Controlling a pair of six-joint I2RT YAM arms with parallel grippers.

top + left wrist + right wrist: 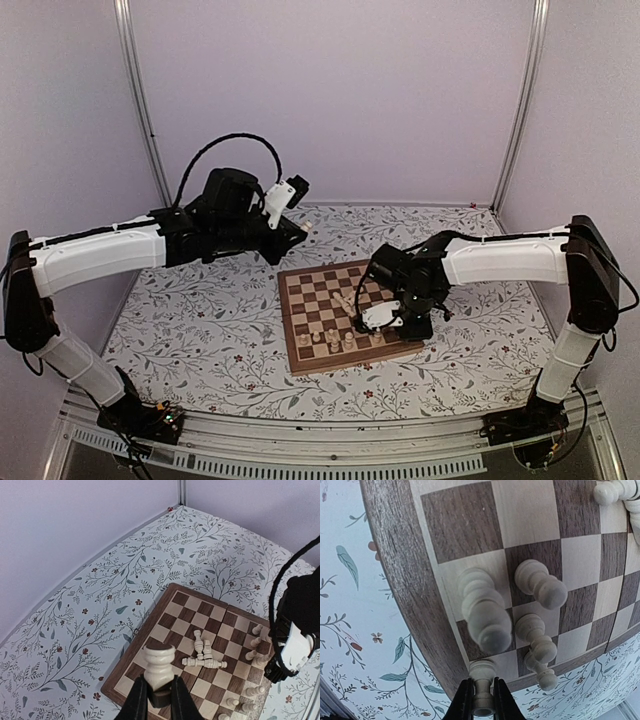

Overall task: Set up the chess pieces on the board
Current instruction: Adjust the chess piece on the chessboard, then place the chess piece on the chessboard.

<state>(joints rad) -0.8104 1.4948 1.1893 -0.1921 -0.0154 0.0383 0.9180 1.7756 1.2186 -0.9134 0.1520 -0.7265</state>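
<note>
**Right hand low at board edge, left hand high and off to the far-left**

Right hand [481,701] is pressed together on a small cream piece, call it right piece [482,672]. Its long axis runs along the fingers, one end poking out past the tips toward the board [310,295]. In the right wrist view it stands on the board's corner square, just beside the row [536,636] of standing pieces on the edge squares. The open squares lie just inward from the hand, but the piece is already down on a square, so just letting go looks like enough. The nearest standing piece is close beside the held one, so there is a knock risk.

Left hand [156,700] pinches the left piece [160,662], with the base pointing away from the fingers. In the top view it sits raised above the tabletop [200,320], near the board's far-left corner and well apart from the row. From this hand the board lies ahead and below.

A heap [202,657] of fallen pieces lies mid-board, their axes flat and crossing each other. It sits between the two hands, nearer the right one.

My read is that the right arm is nearer to placing, and the left needs a long descent first
</note>
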